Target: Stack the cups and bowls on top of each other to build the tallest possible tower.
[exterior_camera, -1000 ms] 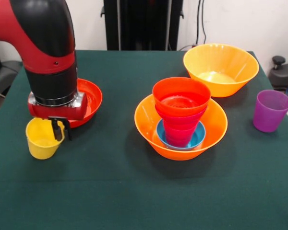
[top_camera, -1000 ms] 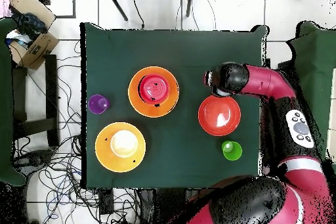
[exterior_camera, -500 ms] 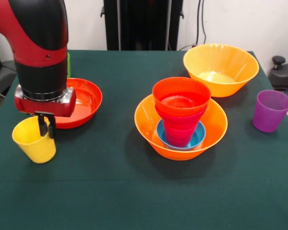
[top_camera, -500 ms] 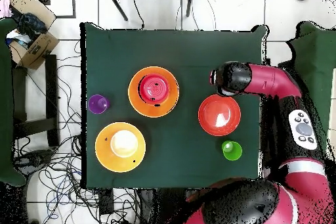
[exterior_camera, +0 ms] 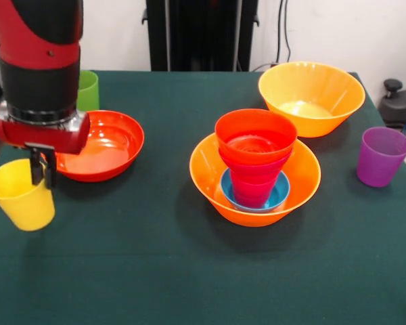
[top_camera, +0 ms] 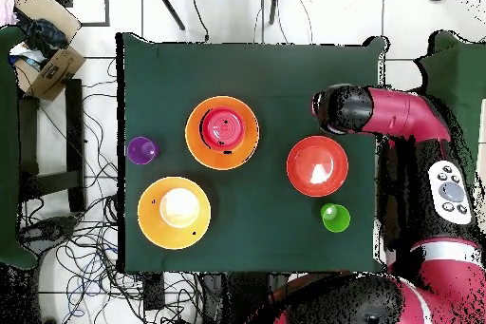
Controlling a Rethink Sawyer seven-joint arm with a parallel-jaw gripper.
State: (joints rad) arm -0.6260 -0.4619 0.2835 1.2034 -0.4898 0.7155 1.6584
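One yellow cup (exterior_camera: 21, 193) is being held by its rim in the gripper (exterior_camera: 42, 170), at the table's (exterior_camera: 155, 271) left edge. Next, it is likely to be carried up and further left, away from the tower (exterior_camera: 255, 162).

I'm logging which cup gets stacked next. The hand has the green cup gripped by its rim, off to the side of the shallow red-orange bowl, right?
Not quite: in the front view the hand grips the yellow cup by its rim, beside the shallow red-orange bowl. The green cup stands untouched behind that bowl.
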